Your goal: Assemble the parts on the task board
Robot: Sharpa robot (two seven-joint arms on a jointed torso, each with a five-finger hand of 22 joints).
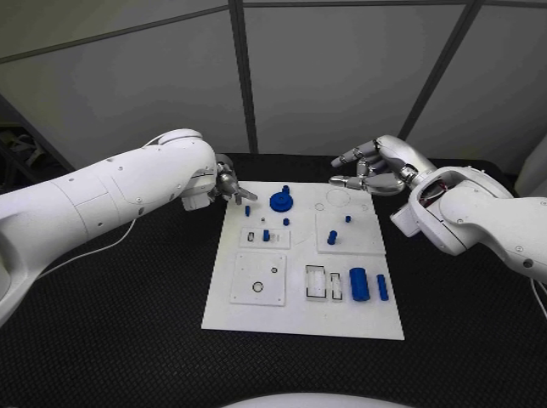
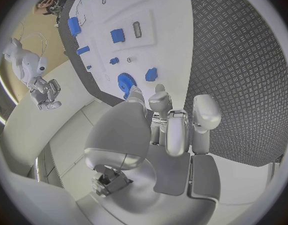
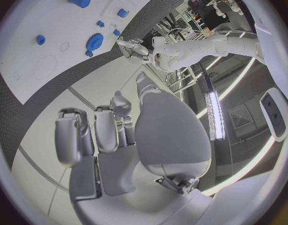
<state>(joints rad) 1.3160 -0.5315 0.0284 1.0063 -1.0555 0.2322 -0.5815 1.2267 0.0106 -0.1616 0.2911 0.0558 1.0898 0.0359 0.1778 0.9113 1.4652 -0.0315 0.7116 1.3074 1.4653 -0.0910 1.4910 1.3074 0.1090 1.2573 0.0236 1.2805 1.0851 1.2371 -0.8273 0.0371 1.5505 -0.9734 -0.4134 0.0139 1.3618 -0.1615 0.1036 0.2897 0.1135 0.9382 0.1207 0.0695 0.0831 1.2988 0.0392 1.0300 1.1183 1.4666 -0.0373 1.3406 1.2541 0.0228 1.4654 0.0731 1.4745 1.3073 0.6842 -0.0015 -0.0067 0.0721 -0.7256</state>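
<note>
The white task board (image 1: 304,314) lies in the middle of the table. At its far end sits a blue gear (image 1: 281,202), with several small blue pegs (image 1: 331,238) standing around the board's middle. Near its front right lie a blue cylinder (image 1: 358,284) and a thin blue bar (image 1: 381,286). My left hand (image 1: 228,185) hovers at the board's far left corner, fingers apart and holding nothing, close to a small peg (image 1: 248,209). In the left wrist view its fingers (image 2: 172,120) reach toward the gear (image 2: 124,84). My right hand (image 1: 369,170) is raised over the far right corner, open and empty.
Black textured table (image 1: 102,323) surrounds the board on all sides. Rectangular slots (image 1: 315,282) and a square plate with a hole (image 1: 259,278) mark the board's near half. Grey wall panels stand behind the table.
</note>
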